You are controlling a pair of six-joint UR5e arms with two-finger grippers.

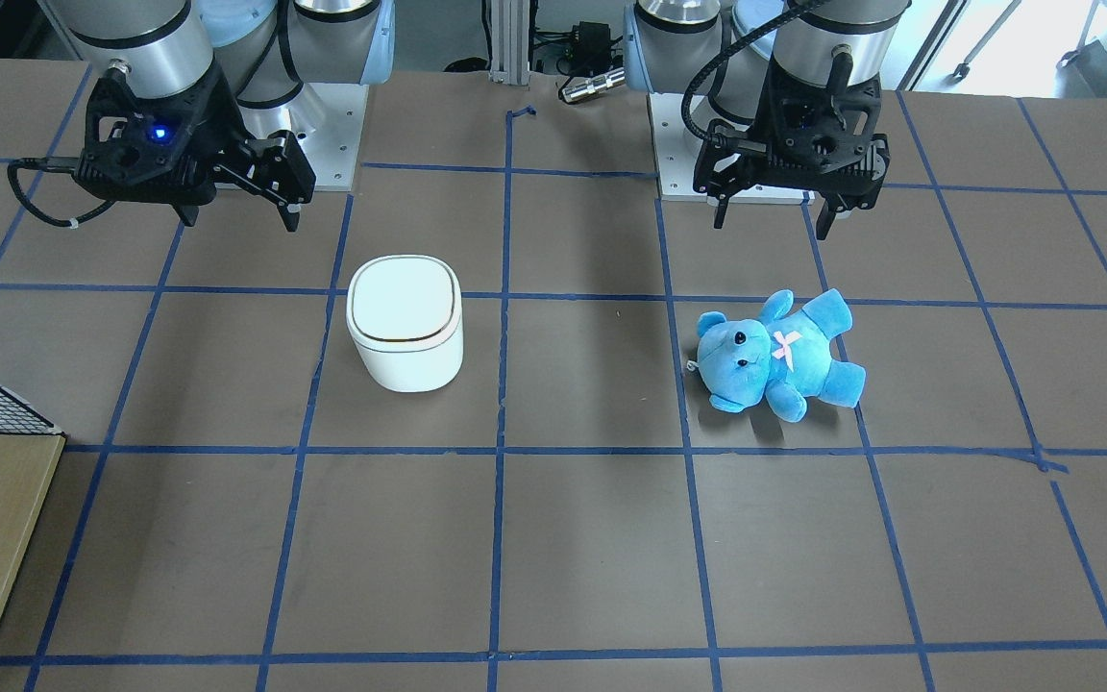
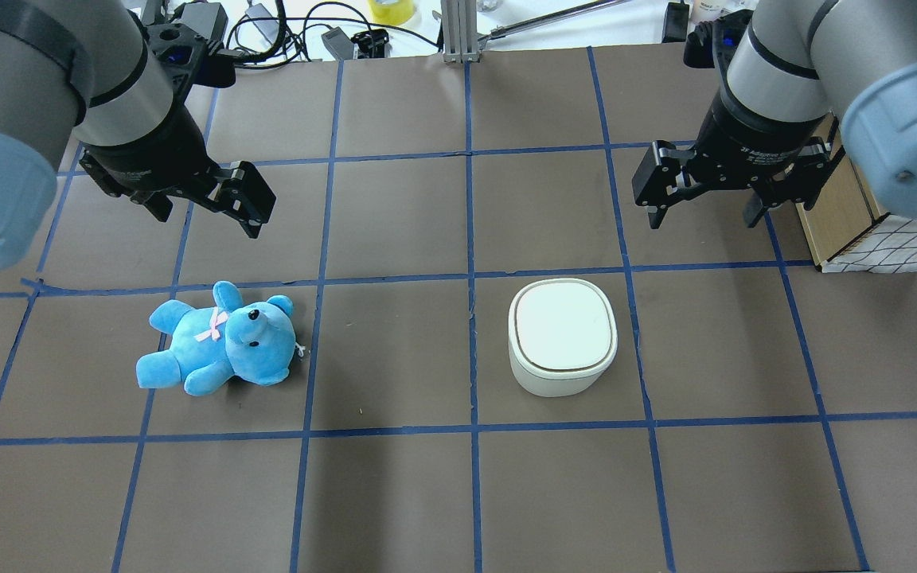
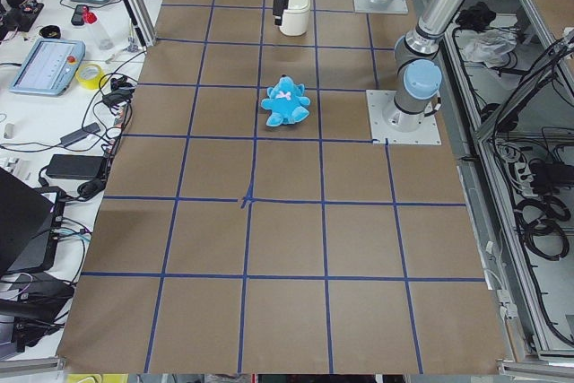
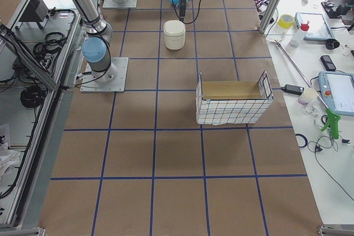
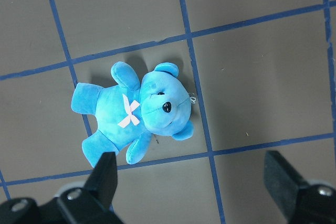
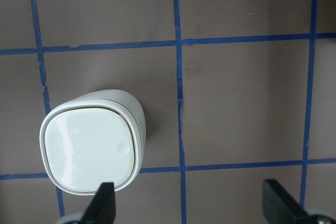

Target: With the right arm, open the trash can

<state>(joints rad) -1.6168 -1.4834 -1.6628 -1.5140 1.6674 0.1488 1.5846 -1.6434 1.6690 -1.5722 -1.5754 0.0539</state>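
The white trash can stands upright on the brown table with its lid shut; it also shows in the front view and the right wrist view. My right gripper, the one with the blue light, hangs open and empty above the table. It is high up and to the can's right, not touching it. In the right wrist view the open fingers frame the can at lower left. My left gripper hangs open and empty.
A blue teddy bear lies on its back below my left gripper, also in the left wrist view. A wire-sided box stands at the table's right edge near my right arm. Cables lie along the far edge.
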